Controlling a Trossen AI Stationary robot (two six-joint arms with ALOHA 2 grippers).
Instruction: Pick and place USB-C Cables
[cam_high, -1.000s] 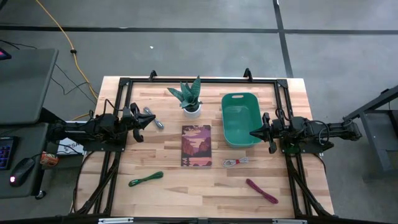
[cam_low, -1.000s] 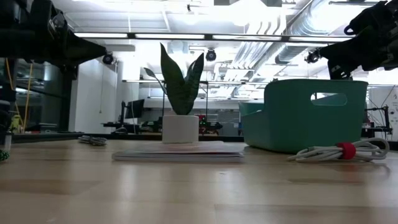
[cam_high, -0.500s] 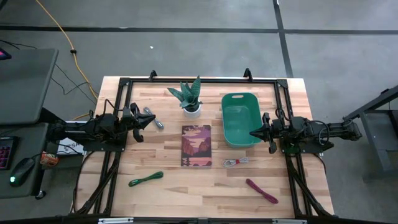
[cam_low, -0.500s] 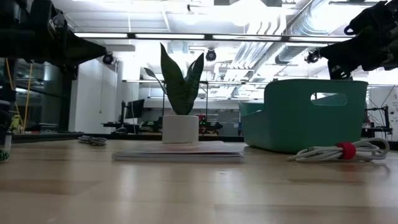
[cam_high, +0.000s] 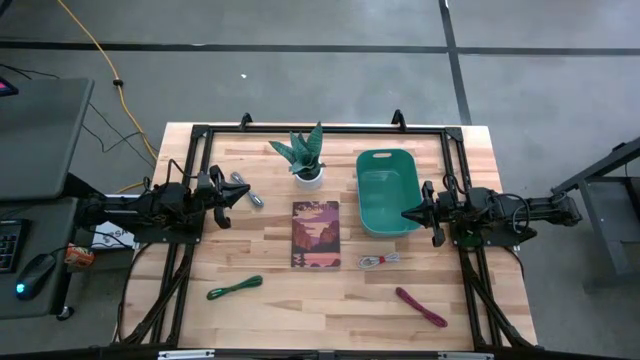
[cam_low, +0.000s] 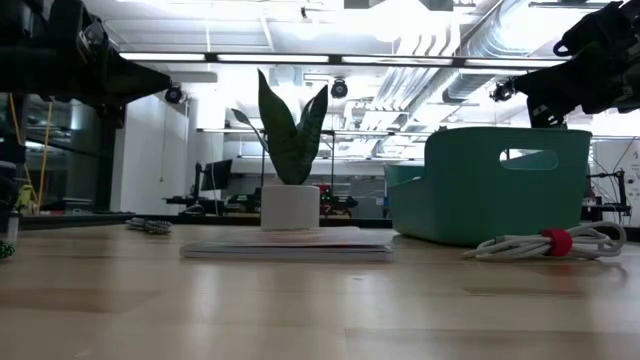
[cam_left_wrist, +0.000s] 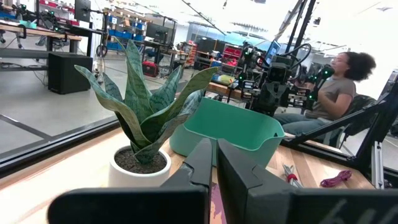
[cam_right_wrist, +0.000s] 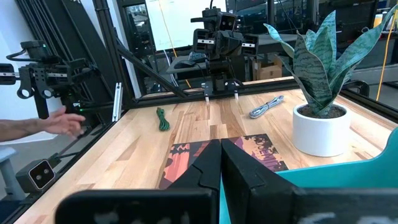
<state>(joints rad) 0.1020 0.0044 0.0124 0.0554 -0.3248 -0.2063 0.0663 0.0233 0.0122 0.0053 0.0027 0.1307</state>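
Several bundled USB-C cables lie flat on the wooden table. The green one (cam_high: 234, 289) is near the front left, the maroon-pink one (cam_high: 421, 306) near the front right, the whitish one with a red bit (cam_high: 379, 260) in front of the teal bin, and the grey one (cam_high: 246, 190) at the far left beside my left gripper. My left gripper (cam_high: 238, 193) is shut and hangs level at the table's left side. My right gripper (cam_high: 404, 213) is shut and hangs level at the right side, over the bin's edge. Neither touches anything.
A teal bin (cam_high: 387, 190) stands at the back right. A potted plant (cam_high: 307, 158) stands at the back middle, with a notebook (cam_high: 316, 233) lying in front of it. A black frame (cam_high: 320, 130) runs around the table. A person's hand (cam_right_wrist: 59, 122) shows beyond the table.
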